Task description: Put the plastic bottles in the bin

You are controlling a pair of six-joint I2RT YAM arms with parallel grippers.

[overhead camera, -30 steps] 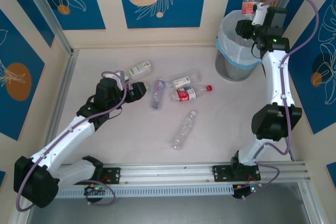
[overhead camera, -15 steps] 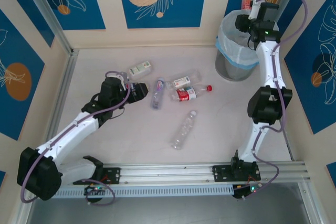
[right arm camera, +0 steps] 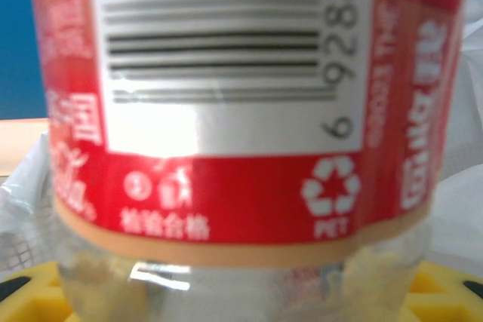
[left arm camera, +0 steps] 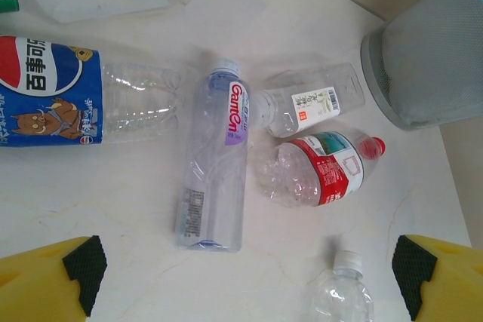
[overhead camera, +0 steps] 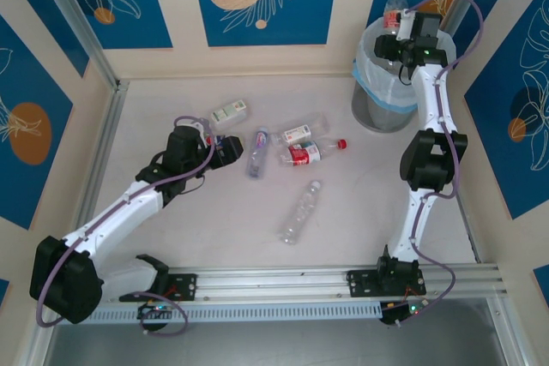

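Note:
My right gripper (overhead camera: 393, 39) is opening around a red-labelled, red-capped bottle (overhead camera: 394, 4), held upright above the bin (overhead camera: 375, 113), a grey mesh basket with a pale bag liner. Up close, that bottle's label (right arm camera: 226, 111) sits between my yellow fingers (right arm camera: 453, 292). My left gripper (overhead camera: 228, 150) hovers open over the table, nothing between its fingers (left arm camera: 45, 280). Ahead of it lie a purple-labelled bottle (left arm camera: 215, 167), a blue-labelled one (left arm camera: 75, 99), a white-labelled one (left arm camera: 309, 103), a crushed red-labelled one (left arm camera: 324, 167) and a bare white-capped one (left arm camera: 343, 292).
A green-and-white labelled bottle (overhead camera: 229, 111) lies further back on the left. The bare bottle (overhead camera: 300, 212) lies alone toward the table's near side. The bin's mesh wall (left arm camera: 430, 58) stands at the far right corner, close to the blue patterned walls.
My right arm has lowered the red-labelled bottle toward the bin's opening. My left gripper has edged slightly toward the bottles on the table.

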